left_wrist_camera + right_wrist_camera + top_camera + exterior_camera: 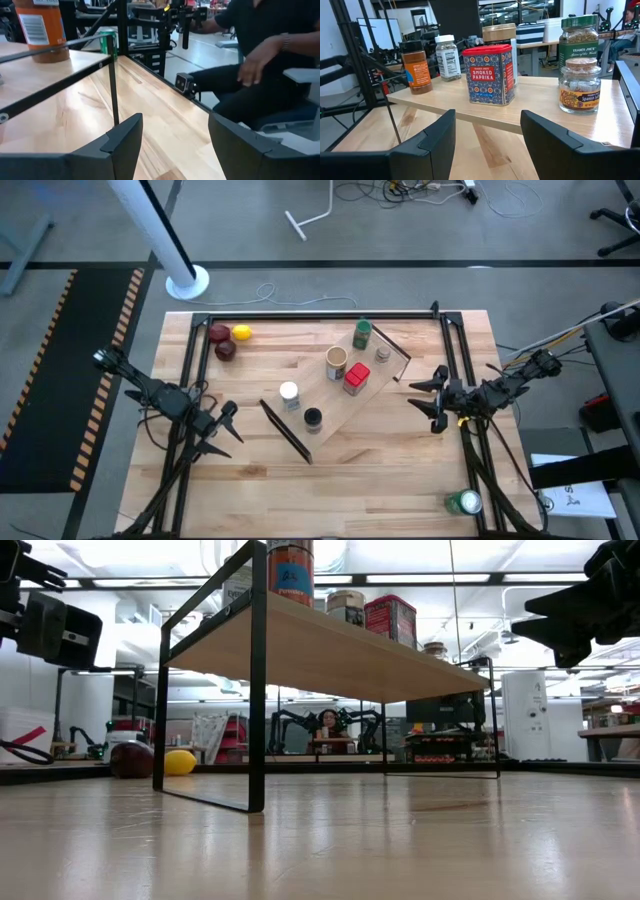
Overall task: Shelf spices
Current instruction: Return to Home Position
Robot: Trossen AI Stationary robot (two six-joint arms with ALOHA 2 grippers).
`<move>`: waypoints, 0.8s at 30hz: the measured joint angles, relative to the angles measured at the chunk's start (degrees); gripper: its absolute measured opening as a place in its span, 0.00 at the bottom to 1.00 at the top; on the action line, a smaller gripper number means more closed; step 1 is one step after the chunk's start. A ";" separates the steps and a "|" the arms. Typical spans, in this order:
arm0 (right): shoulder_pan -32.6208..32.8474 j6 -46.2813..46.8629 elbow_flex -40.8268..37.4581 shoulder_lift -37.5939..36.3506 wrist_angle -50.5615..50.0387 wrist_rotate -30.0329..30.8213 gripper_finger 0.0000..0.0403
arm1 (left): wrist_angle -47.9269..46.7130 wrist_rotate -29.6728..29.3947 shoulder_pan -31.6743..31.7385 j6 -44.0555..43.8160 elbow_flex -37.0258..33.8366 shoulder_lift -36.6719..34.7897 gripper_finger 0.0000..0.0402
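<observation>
Left hand [225, 428] hangs over the table [380, 475], left of the shelf [338, 410]. Its fingers are spread wide w/ nothing btwn them. All 6 spices stand on the shelf, a flat pale wood board on thin black metal rails, set diagonally mid-table.

L to R on it:
- white-lidded jar [289, 392] and black-lidded jar [313, 418], near the left end
- tan cylindrical jar [336, 361] and red boxy tin [357, 378], close together in the middle
- green-lidded jar [362, 334] and tiny grey-lidded jar [383, 353], toward the right end

Right hand [428, 398] hovers just off that end, fingers likewise spread and empty.

Handling, as a guess: all 6 look light and rigid. The round jars appear to be smooth glass or plastic w/ paper labels, so prob. slippery. They'd be best pinched across the body below the lid. The tin has flat printed faces and is likely easiest held on 2 opposite sides. The tiny jar looks squat and glassy, prob. the most fragile and the easiest to knock over. Shelving looks complete.
</observation>
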 joint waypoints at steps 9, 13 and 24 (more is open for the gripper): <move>0.00 0.00 0.00 0.00 0.00 0.00 0.49 | 0.22 0.00 0.00 0.00 0.05 3.69 0.55; 0.00 0.00 0.00 0.00 0.00 0.00 0.49 | 0.22 0.00 0.00 0.01 0.08 5.22 0.57; 0.00 0.00 0.00 0.00 0.01 0.00 0.49 | 0.20 0.00 0.00 0.02 0.14 9.02 0.60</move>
